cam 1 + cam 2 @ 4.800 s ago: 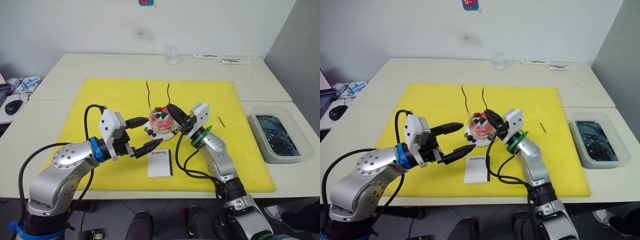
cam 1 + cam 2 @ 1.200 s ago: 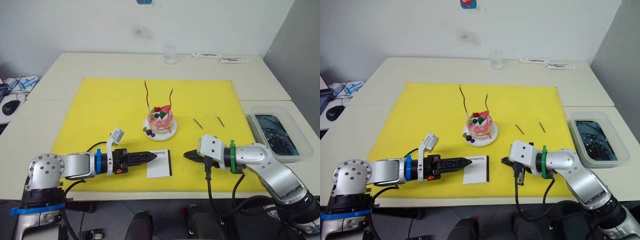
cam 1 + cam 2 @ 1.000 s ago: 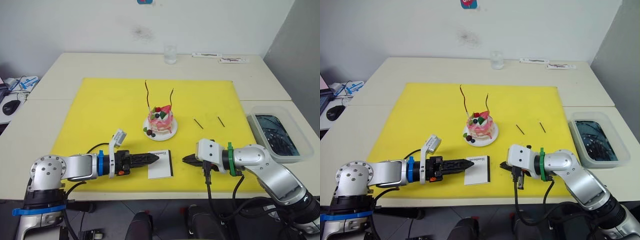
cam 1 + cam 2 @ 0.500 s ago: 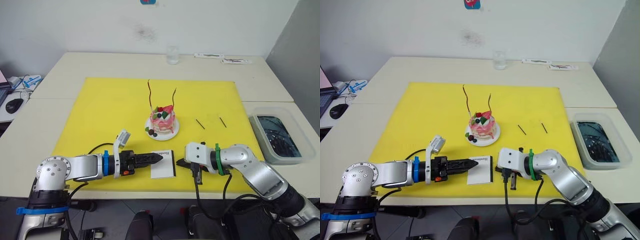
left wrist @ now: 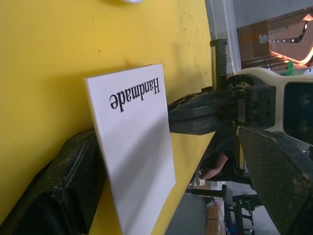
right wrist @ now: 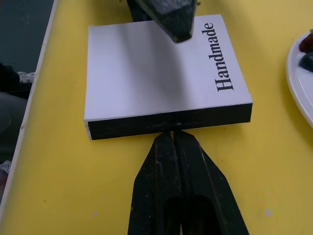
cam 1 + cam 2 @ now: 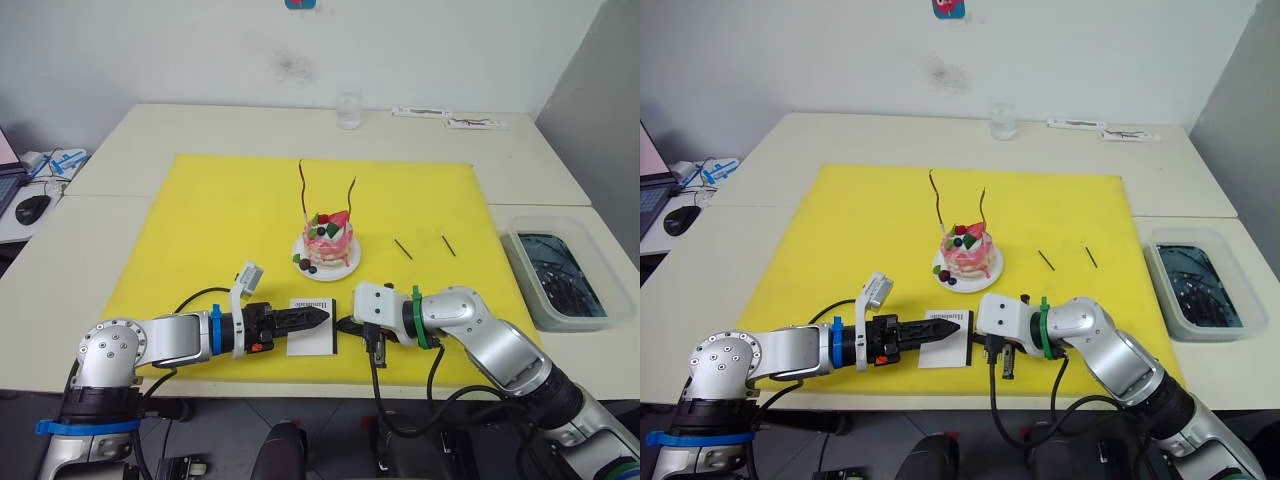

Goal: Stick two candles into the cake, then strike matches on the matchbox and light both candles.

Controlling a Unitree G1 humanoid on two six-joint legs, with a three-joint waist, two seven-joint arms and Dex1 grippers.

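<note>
The pink cake [image 7: 325,241] sits on its white plate mid-mat, with both wavy candles [image 7: 303,187] [image 7: 350,196] standing in it. Two matches [image 7: 402,248] [image 7: 448,245] lie on the mat to its right. In front of the cake lies the white matchbox [image 7: 312,340]. My left gripper [image 7: 318,318] is open around the matchbox's left side, with one finger [image 6: 171,19] above its white face. My right gripper [image 6: 172,134] is shut and empty, its tips touching the box's black striking edge [image 6: 171,122].
The yellow mat [image 7: 200,230] covers the middle of the table. A clear tub [image 7: 558,275] holding dark things stands at the right edge. A glass [image 7: 348,110] and flat white items [image 7: 450,118] are at the back. A computer mouse [image 7: 30,208] lies far left.
Both grippers left the cake and came down to the front. In the last second the right gripper slid left to the matchbox's black edge, and the box shifted slightly left.
</note>
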